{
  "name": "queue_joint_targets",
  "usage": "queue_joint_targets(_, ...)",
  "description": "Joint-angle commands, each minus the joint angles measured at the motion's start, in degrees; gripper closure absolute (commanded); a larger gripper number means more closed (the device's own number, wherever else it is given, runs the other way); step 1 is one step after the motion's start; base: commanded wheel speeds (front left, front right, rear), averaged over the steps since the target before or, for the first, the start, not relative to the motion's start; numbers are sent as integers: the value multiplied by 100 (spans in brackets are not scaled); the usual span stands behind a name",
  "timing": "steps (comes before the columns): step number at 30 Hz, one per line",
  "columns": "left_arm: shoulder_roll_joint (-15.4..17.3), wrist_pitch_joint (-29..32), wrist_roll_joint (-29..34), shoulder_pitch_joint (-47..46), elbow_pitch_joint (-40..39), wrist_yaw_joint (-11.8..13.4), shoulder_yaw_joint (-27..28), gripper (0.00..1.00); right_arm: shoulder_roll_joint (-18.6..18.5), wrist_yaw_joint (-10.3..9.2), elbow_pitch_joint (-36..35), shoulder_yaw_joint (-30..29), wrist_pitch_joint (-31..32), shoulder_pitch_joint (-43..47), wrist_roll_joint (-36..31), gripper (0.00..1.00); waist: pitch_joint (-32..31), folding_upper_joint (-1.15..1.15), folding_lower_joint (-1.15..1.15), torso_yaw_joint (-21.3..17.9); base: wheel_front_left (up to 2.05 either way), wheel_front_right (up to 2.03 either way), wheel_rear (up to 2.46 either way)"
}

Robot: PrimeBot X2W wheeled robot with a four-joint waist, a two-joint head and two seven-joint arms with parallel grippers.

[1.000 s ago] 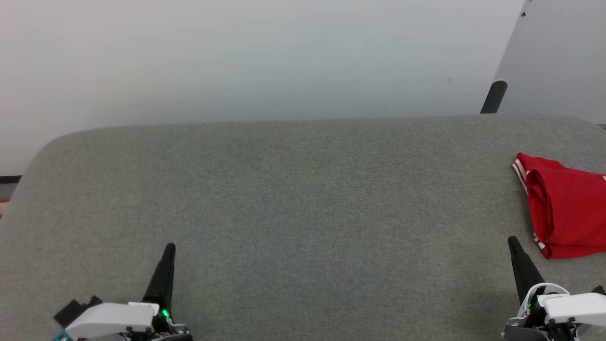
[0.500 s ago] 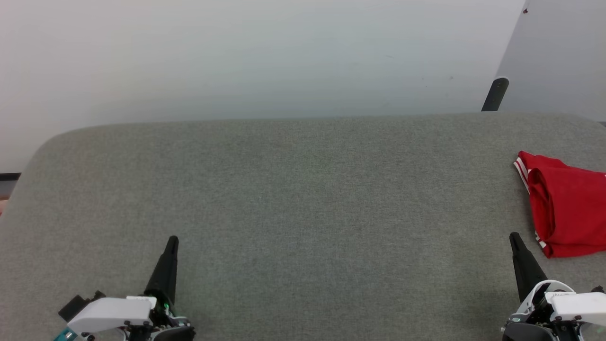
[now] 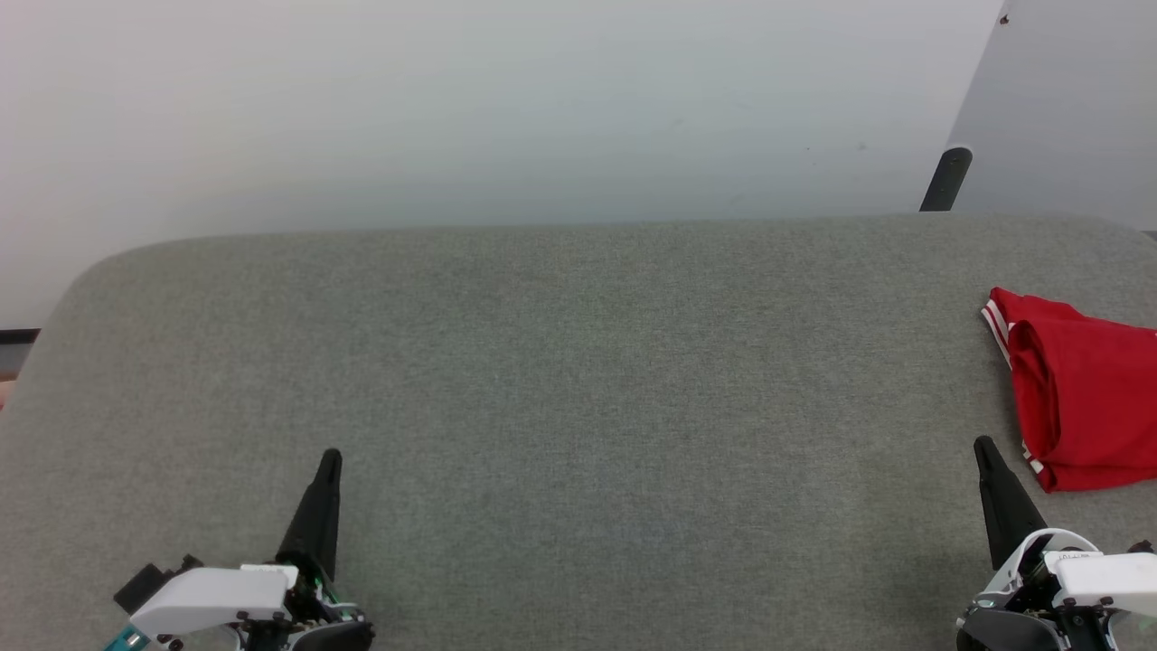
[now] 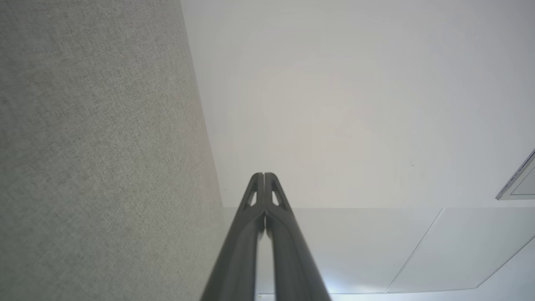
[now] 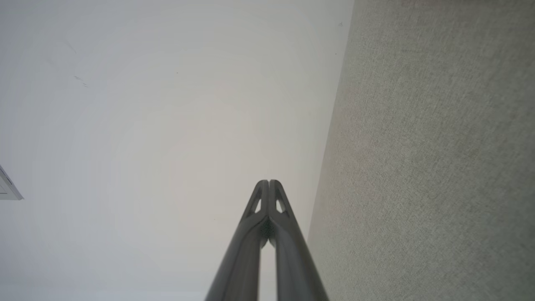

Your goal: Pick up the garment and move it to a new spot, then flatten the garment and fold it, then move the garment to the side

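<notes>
Our left tool [image 3: 330, 457] and right tool [image 3: 982, 445] rest closed and empty, we think because the folded shirt [image 3: 1080, 398] already lies aside on the counter [image 3: 578, 380].

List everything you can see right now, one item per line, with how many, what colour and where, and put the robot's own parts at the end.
garment: one, red with white striped trim, lying folded at the right edge of the table, partly cut off by the picture's edge
table: one, grey fabric top with rounded far corners, across the lower part of the head view
wall: one, white, behind the table
post: one, dark, upper right behind the table
panel: one, pale grey, leaning at the upper right
left gripper: one, dark fingers, shut, lower left, holding nothing
right gripper: one, dark fingers, shut, lower right, near the garment but apart from it
</notes>
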Motion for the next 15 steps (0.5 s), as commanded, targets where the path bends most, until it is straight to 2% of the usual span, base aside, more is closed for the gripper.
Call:
queue_joint_targets(1, -3, 12, -16, -60, 6, -20, 17, 100, 15, -2, -15, -5, 7, -11, 25, 100, 0, 0, 0, 0, 0, 0, 0)
queue_joint_targets(15, -2, 11, -17, -60, 5, -20, 15, 100, 15, -2, -15, -4, 6, -10, 26, 100, 0, 0, 0, 0, 0, 0, 0)
